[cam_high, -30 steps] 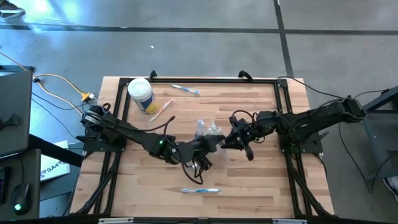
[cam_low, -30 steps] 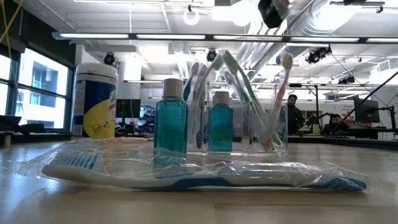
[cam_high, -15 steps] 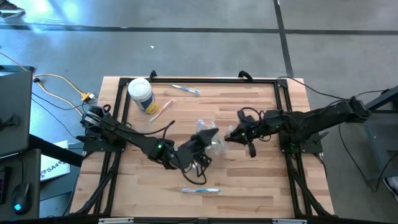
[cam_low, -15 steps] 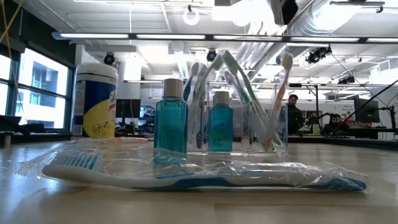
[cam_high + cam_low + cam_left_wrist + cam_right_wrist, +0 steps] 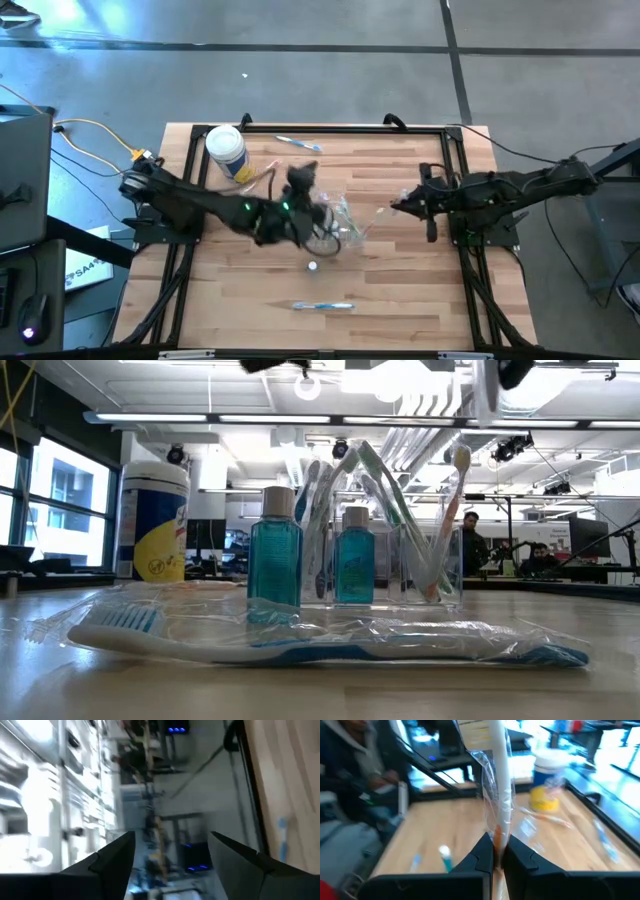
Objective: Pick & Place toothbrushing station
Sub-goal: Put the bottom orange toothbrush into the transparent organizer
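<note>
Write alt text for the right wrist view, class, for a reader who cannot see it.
The right gripper is shut on a wrapped toothbrush, holding it upright above the wooden table. Behind stand a white-lidded canister and a seated person.

The high view looked straight down on the whole wooden table (image 5: pixel 400 300) from well above. The low view sat at table-top height, close behind a wrapped toothbrush (image 5: pixel 330 645), facing level into the room. Both showed the white-lidded canister (image 5: pixel 226 152). The left wrist view pointed off past the table's edge into the room; the right wrist view looked across the table toward that canister (image 5: pixel 549 780).
</note>
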You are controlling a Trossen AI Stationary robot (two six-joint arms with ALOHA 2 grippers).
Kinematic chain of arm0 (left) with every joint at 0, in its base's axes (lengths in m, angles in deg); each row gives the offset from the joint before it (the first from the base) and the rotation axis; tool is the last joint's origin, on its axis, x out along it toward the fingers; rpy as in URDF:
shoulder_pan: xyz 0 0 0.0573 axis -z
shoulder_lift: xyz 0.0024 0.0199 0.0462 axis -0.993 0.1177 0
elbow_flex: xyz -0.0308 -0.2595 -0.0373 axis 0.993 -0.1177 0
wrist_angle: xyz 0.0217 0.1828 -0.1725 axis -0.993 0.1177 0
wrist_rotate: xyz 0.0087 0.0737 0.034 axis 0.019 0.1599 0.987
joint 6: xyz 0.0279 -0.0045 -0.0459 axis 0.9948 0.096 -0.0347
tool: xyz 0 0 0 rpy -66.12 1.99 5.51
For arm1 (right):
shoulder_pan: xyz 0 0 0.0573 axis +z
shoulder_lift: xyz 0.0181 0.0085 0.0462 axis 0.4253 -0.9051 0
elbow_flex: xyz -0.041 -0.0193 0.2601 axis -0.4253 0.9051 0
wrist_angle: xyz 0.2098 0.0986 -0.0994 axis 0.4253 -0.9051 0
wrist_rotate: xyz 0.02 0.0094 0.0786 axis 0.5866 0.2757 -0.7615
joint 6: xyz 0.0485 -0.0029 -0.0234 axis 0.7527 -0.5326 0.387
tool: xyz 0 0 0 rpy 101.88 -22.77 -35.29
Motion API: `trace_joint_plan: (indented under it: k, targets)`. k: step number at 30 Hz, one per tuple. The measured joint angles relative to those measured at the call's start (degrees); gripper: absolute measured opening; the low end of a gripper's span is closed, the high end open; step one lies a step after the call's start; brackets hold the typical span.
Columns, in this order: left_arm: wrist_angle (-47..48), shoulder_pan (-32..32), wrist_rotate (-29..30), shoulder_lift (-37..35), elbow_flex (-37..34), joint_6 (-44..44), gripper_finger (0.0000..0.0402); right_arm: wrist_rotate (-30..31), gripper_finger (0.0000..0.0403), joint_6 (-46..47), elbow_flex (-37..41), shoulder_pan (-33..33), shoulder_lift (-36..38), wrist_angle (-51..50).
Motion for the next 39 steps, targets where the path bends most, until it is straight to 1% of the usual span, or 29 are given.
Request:
trace_joint_plan:
  k: [2,3,5,7,9,11,13,14,15,16,18,20,23,25,26,29,31,33,35,37,39]
  targets:
    - [8.37,-1.74,-3.94,-2.51,0.0,-10.42,0.0248,3.65,0.0012,1.09,0.06,1.56,2.38,-3.67]
    - [12.52,-2.74,-7.49,-4.08,0.13,-16.28,0.0248,5.14,0.0012,1.6,0.07,2.45,3.52,-4.9]
    - [20.77,-4.39,-16.93,-7.14,0.01,-26.89,0.0248,6.74,0.0012,2.3,0.33,4.33,5.13,-5.94]
    - [24.78,-6.58,-26.99,-9.6,0.09,-35.15,0.0248,6.86,0.0012,2.4,2.63,6.13,6.48,-3.14]
    - [29.04,-8.78,-36.75,-11.73,0.05,-41.7,0.0248,6.26,0.0012,1.54,6.46,7.54,6.87,1.88]
    - [31.16,-10.98,-46.36,-13.4,0.07,-45.62,0.0248,6.65,0.0012,-0.61,11.43,8.65,7.03,9.15]
    - [33.05,-13.12,-55.2,-14.32,-1.19,-46.6,0.0248,6.44,0.0012,-4.12,16.81,8.71,6.98,16.88]
    - [32.64,-13.95,-58.65,-14.68,-1.98,-46.48,0.0248,5.39,0.0012,-5.79,19.13,8.71,6.77,22.16]
    - [31.98,-14.69,-60.89,-15.4,-3.19,-46.29,0.0248,4.26,0.0012,-7.25,21.56,8.67,6.64,28.04]
    - [32.09,-15.42,-62.62,-15.9,-4.58,-46.19,0.0248,3.0,0.0012,-8.64,23.74,8.66,6.28,33.6]
    - [29.8,-16.48,-64.01,-16.59,-6.76,-46.14,0.0248,0.85,0.0012,-11.34,27.25,8.47,4.88,43.45]
    - [28.48,-17.49,-64.93,-17.78,-9.49,-46.51,0.0248,0.28,0.0012,-12.82,29.26,7.76,2.75,48.86]
    - [24.8,-18.17,-66.43,-18.92,-13.27,-46.74,0.0248,-0.03,0.0012,-11.31,29.57,6.75,0.49,49.67]
    - [23.07,-18.1,-67.64,-19.93,-16.76,-46.73,0.0248,-1.63,0.0012,-9.63,29.42,6.04,-1.87,50.69]
    - [20.53,-18.06,-67.93,-20.34,-18.34,-46.66,0.0248,-2.17,0.0012,-8.95,29.41,5.73,-3.06,50.91]
    - [16.45,-18.06,-68.09,-21.73,-24.11,-46.42,0.0248,-2.72,0.0012,-7.58,29.6,5.36,-6.84,53.2]
    - [11.46,-18.11,-68.15,-22.38,-27.35,-46.31,0.0248,-2.74,0.0012,-7.45,29.44,5.36,-8.5,55.04]
    - [10.44,-18.11,-68.16,-23.3,-30.43,-46.26,0.0248,-2.44,0.0012,-7.43,29.47,5.05,-10.79,56.89]
    - [6.75,-18.08,-68.43,-23.56,-32.46,-46.35,0.0248,-2.74,0.0012,-7.29,29.54,4.34,-13.12,57.96]
    - [7.72,-18.08,-69.17,-24.32,-34.41,-47.12,0.0248,-2.82,0.0012,-6.56,29.52,3.6,-15.37,61.14]
    - [4.83,-18.08,-69.64,-24.37,-35.11,-47.75,0.0248,-2.89,0.0012,-5.9,29.46,2.54,-17.37,62.5]
